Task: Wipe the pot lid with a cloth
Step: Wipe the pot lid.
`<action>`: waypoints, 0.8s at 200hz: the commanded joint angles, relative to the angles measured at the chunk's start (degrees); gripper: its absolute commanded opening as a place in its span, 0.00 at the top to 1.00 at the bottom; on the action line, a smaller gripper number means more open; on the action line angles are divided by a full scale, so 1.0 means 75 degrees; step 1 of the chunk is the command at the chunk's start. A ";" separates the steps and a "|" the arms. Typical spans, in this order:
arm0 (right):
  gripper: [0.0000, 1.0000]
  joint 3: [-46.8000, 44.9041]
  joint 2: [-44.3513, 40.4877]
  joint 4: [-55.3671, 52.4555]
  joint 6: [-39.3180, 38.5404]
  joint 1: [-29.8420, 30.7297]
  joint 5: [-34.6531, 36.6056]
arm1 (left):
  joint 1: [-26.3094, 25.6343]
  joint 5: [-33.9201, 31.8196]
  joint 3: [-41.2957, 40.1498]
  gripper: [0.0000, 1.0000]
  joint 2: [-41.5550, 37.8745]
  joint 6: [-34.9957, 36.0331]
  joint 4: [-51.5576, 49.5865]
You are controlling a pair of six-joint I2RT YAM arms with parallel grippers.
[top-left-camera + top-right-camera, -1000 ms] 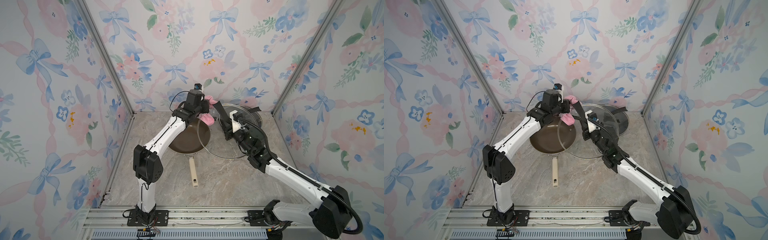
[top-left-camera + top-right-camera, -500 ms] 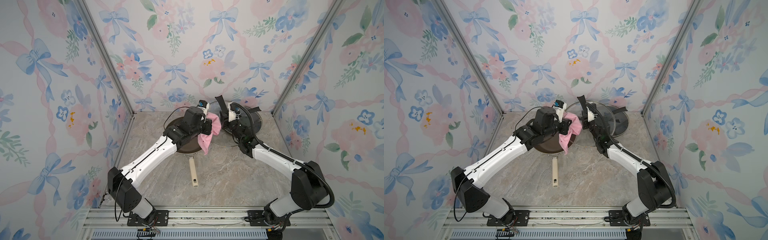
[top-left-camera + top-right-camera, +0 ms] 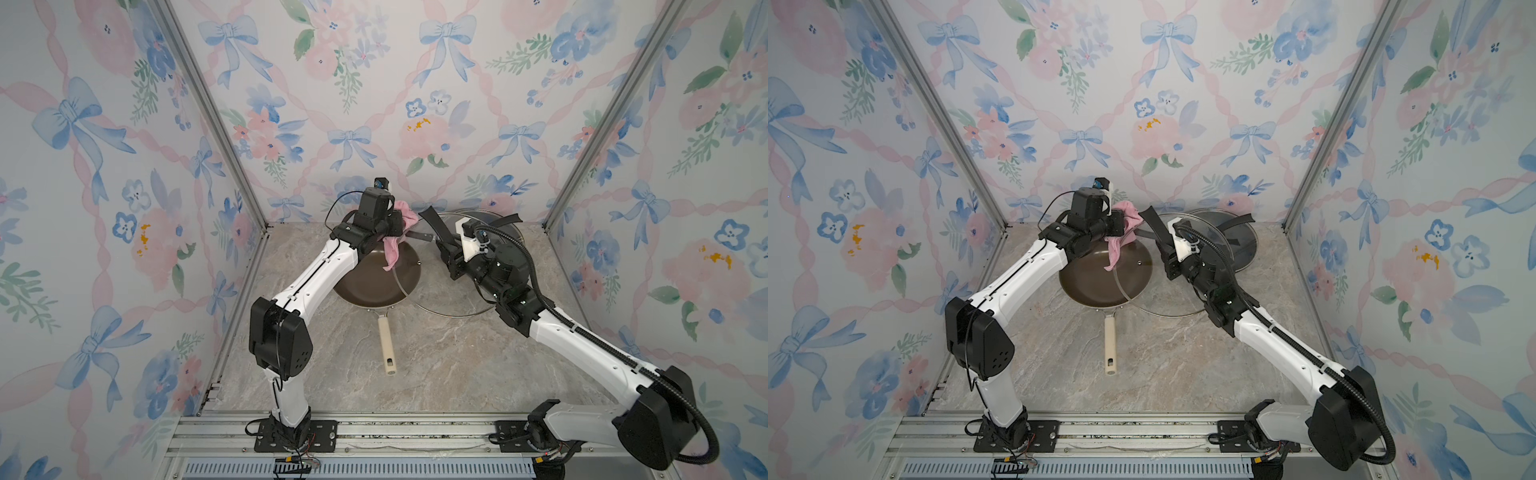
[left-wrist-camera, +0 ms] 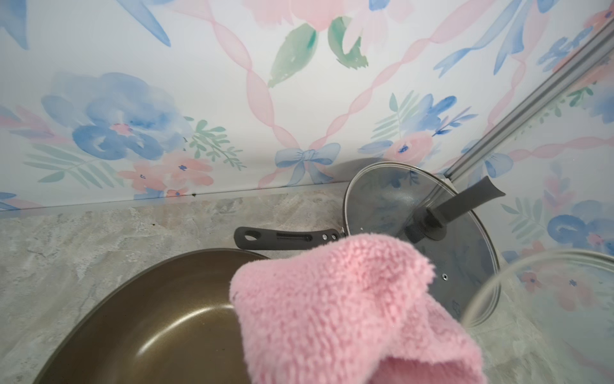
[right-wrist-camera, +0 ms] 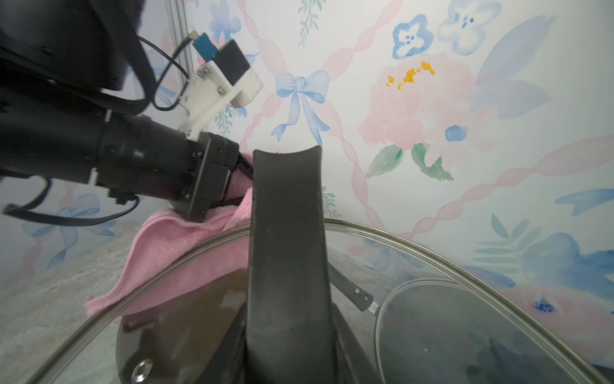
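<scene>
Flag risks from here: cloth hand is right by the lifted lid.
1. The left hand gripping the cloth sits almost against the lid handle in the right hand; a wiping stroke could knock hand into handle.
2. The glass lid is tilted and held by the handle alone; wiping pressure may twist it loose onto the brown pan.

- L gripper (image 5: 244, 181): jaws buried in cloth (image 3: 392, 249), tips behind lid handle (image 5: 285, 232).
- R gripper (image 3: 444, 245): jaws hidden under that handle.
- Pan (image 4: 149, 316): cut off by edge, L wrist view; partly under L arm (image 3: 320, 270), top views.
</scene>
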 commanded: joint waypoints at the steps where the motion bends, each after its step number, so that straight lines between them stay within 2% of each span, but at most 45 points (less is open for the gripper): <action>1: 0.96 0.0313 -0.0541 0.0061 -0.0632 0.0074 -0.0628 | 0.0207 0.0076 0.0659 0.98 -0.0124 0.0377 0.0040; 28: 0.95 0.0679 -0.0154 -0.0837 -0.1479 0.0120 -0.1550 | 0.0360 0.0194 0.1416 0.97 -0.0526 0.1144 0.0035; 39: 0.95 0.0959 0.0108 -0.1280 -0.2142 0.0264 -0.1773 | 0.0366 0.0363 0.1678 0.97 -0.0748 0.1395 0.0041; 64: 0.98 0.1503 0.0700 -0.1685 -0.3830 0.0803 -0.1568 | 0.0318 0.1820 0.1940 0.96 -0.1022 0.1428 0.0034; 76: 0.99 0.1620 0.0921 -0.1423 -0.4338 0.0974 -0.1393 | 0.0069 0.2490 0.1910 0.97 -0.0982 0.1317 0.0034; 96: 1.00 0.1585 0.1170 -0.0541 -0.4898 0.1186 -0.1035 | -0.0724 0.2806 0.1742 0.97 -0.0797 0.1684 0.0039; 107: 1.00 0.1536 0.1242 -0.0072 -0.5144 0.1284 -0.0850 | -0.0998 0.2994 0.1775 0.97 -0.0576 0.1550 0.0034; 124: 1.00 0.1435 0.1271 0.0438 -0.5577 0.1435 -0.0649 | -0.1159 0.3636 0.2014 0.98 -0.0089 0.1102 0.0031; 140: 1.00 0.1317 0.1256 0.0729 -0.5983 0.1532 -0.0439 | -0.1228 0.3685 0.2083 0.98 0.0169 0.0965 0.0034; 160: 1.00 0.1190 0.1184 0.1031 -0.6007 0.1543 -0.0149 | -0.1229 0.3958 0.1944 0.98 0.0188 0.0962 0.0034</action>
